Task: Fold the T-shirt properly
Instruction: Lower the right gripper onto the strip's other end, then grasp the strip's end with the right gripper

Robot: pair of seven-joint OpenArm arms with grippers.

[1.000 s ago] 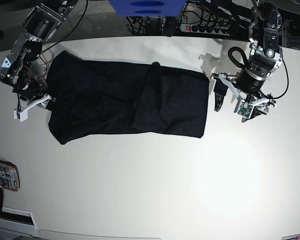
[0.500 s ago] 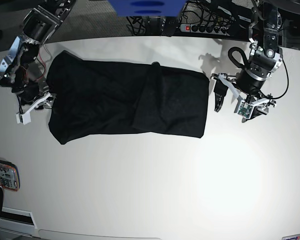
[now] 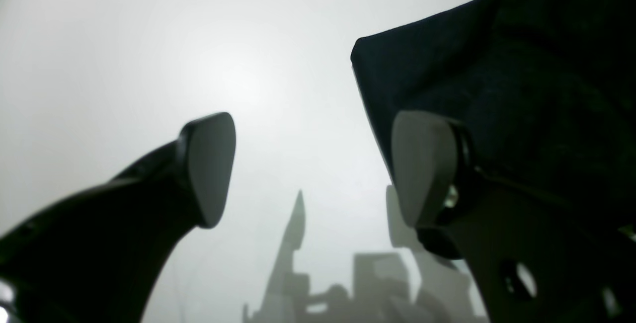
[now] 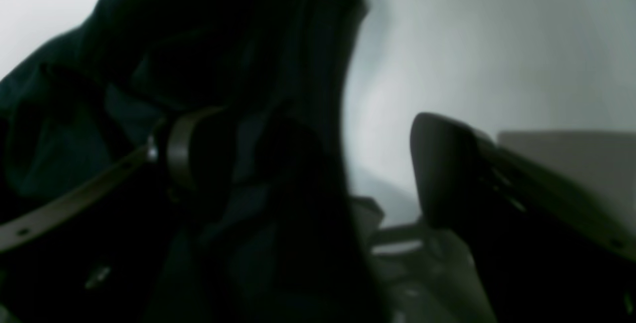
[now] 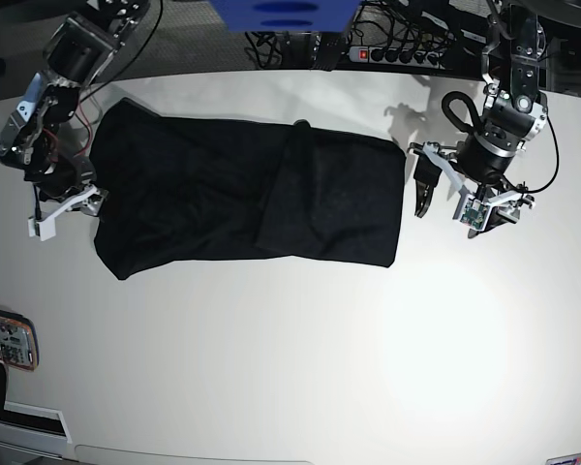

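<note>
White tabletop (image 5: 290,368) carries the T-shirt (image 5: 242,199), a black cloth lying as a long flat band with one panel lapped over its middle. Thin, limp fabric: judged light, easily dragged and wrinkled, best pinched at a corner or hem through all layers. Left tool (image 5: 443,192), just beside the T-shirt's end nearest the power strip (image 5: 397,53), stands open and empty. Right tool (image 5: 66,205), at the T-shirt's opposite end, stands open, one finger over cloth, nothing clamped.
</note>
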